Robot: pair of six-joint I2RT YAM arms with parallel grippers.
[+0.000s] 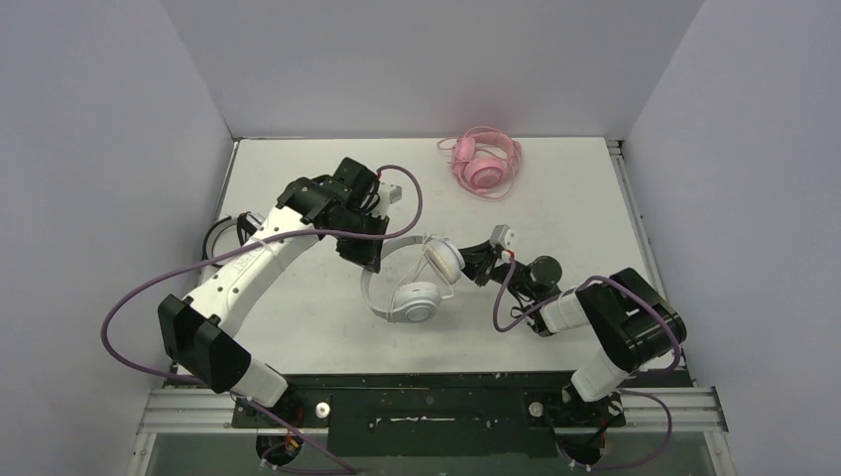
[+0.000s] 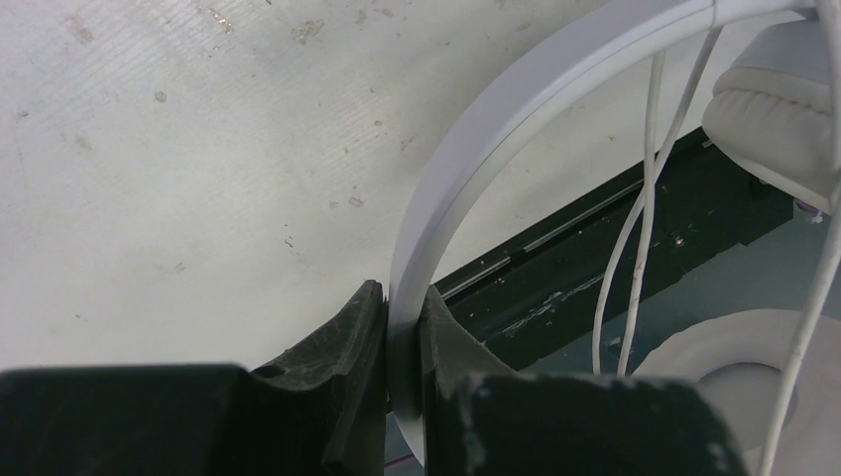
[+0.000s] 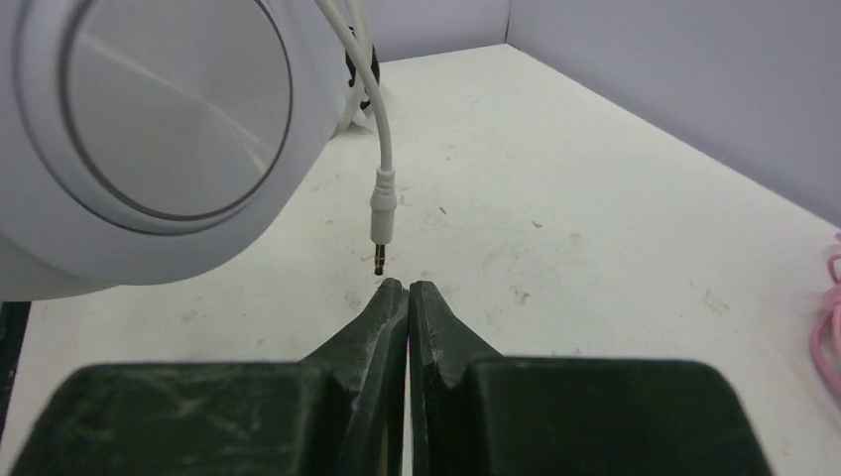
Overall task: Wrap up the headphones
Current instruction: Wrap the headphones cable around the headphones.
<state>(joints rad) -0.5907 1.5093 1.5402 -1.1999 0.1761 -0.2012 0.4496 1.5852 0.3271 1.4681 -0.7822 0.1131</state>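
Observation:
The all-white headphones (image 1: 417,297) hang above mid-table, with my left gripper (image 2: 405,307) shut on their white headband (image 2: 466,149). Thin white cable strands (image 2: 645,198) run down past one padded ear cup (image 2: 774,109). In the right wrist view a smooth white ear cup (image 3: 169,109) fills the upper left, and the cable's jack plug (image 3: 382,213) dangles free just above my right gripper (image 3: 408,288). That gripper is shut with nothing between its fingers. From above, the right gripper (image 1: 474,266) sits just right of the ear cups. The pink headphones (image 1: 484,164) lie at the table's far side.
A black loop (image 1: 223,236) shows at the table's left edge, partly hidden behind my left arm. Grey walls close in the back and both sides. A dark rail (image 1: 426,397) runs along the near edge between the arm bases.

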